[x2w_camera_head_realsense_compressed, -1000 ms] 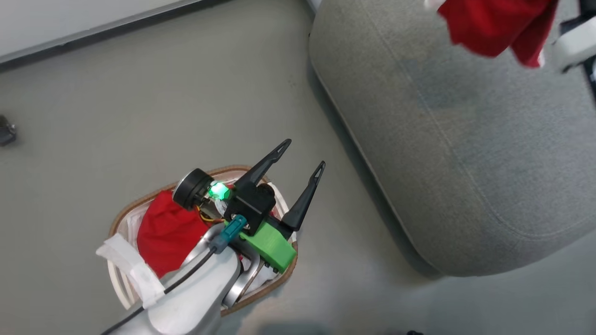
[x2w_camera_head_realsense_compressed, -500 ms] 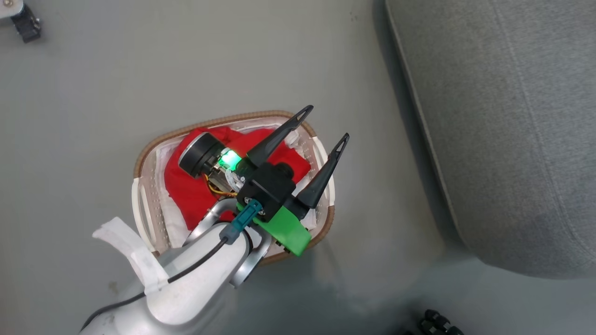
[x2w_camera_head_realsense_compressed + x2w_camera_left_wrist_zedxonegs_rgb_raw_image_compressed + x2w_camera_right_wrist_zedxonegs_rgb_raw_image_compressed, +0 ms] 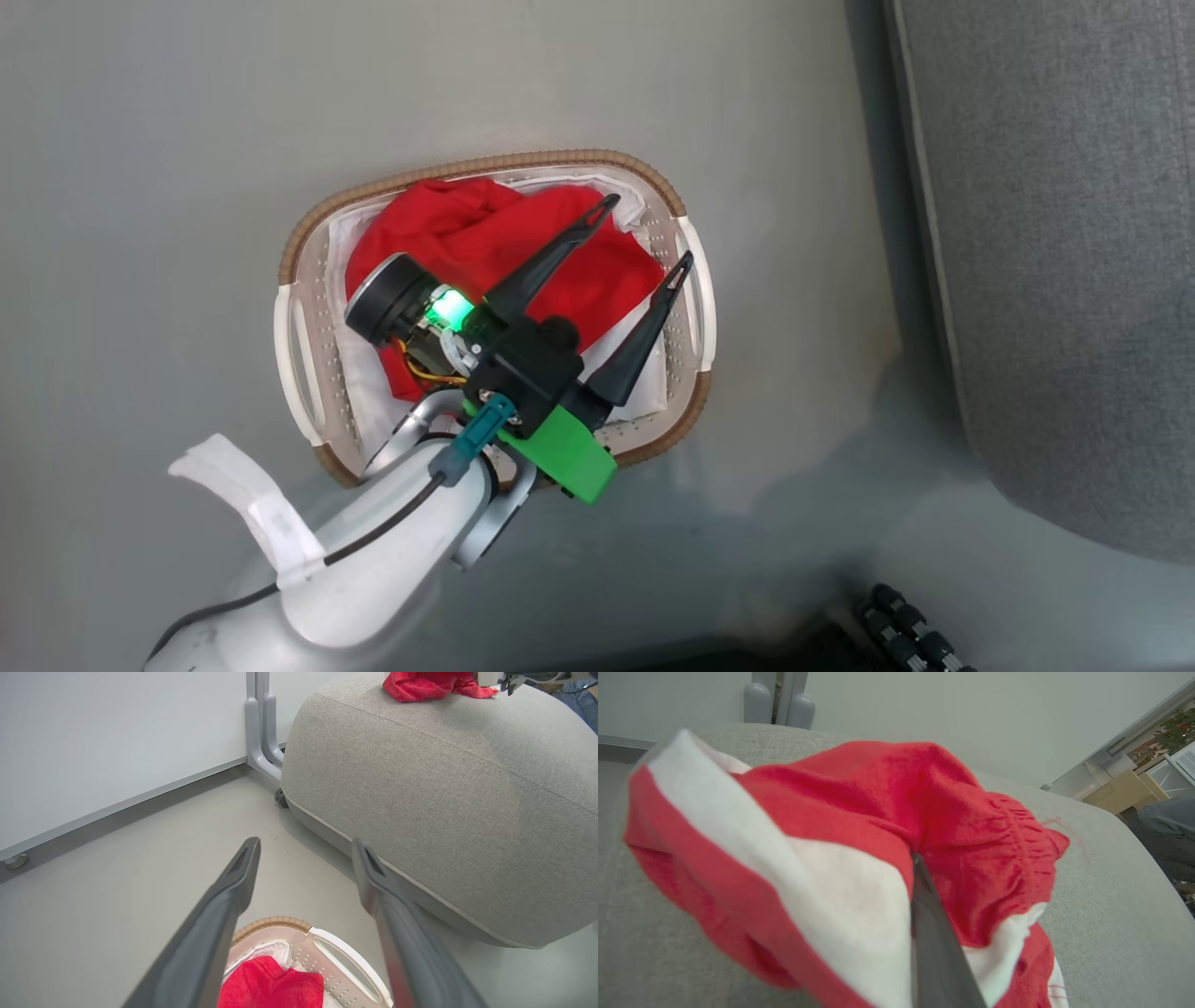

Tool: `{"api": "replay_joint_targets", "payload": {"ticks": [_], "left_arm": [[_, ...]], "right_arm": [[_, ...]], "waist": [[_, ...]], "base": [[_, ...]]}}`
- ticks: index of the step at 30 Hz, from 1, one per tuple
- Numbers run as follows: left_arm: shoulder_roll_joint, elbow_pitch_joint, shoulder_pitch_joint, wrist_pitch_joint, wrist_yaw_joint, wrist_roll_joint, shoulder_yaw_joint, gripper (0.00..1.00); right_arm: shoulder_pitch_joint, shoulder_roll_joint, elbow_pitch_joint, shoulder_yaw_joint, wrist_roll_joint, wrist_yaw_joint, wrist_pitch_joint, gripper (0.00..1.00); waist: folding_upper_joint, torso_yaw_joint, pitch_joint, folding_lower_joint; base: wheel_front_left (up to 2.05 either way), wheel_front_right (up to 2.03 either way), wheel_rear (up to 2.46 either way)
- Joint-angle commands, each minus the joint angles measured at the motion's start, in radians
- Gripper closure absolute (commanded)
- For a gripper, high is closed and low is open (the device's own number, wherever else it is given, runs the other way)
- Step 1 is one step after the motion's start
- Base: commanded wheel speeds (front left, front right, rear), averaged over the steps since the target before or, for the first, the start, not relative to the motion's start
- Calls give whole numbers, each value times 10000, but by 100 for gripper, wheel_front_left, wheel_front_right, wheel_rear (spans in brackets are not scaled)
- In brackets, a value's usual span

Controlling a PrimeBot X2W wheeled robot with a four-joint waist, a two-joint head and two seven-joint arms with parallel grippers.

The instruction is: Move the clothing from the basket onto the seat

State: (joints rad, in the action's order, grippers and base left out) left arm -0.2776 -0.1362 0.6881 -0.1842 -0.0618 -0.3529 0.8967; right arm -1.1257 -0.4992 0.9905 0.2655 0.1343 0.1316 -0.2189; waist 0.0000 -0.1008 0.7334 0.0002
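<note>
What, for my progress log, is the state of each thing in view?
Oval white plastic laundry basket with brown woven rim: upright, not yet emptied.
Crumpled red fabric garment: lying in the basket, ungripped.
Red fabric garment with white stripes: pinched by right gripper.
Large grey upholstered seat: striped garment at its top.
Left gripper: open, empty, above the basket.
Right gripper: shut on the striped garment.

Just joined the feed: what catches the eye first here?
A bright red garment bunched in the basket on the floor, with the open left gripper poised right above it. In the right wrist view, a second red garment with white stripes is pinched in the shut right gripper over the grey seat.
</note>
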Motion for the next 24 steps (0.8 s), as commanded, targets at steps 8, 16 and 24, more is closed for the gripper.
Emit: {"api": "replay_joint_targets", "payload": {"ticks": [8,16,24], "left_arm": [[-98,-371,-349,-388,-136,-402,-288,0],[-144,-834,-954,-679,-142,-838,-664,0],[52,-1254,-1797,-815,-83,-1164,-1226,0]], "right_arm": [[687,643,561,-621,178,-16,-379,0],[1525,1112,593,-1934,-51,-17,-456,0],[2573,1180,-216,-2568,-657,-16,-461,0]], "waist": [[0,-445,-1308,-2],[0,-684,-2802,-2],[0,-267,-4649,-2]], "base": [[0,0,0],[0,0,0],[0,0,0]]}}
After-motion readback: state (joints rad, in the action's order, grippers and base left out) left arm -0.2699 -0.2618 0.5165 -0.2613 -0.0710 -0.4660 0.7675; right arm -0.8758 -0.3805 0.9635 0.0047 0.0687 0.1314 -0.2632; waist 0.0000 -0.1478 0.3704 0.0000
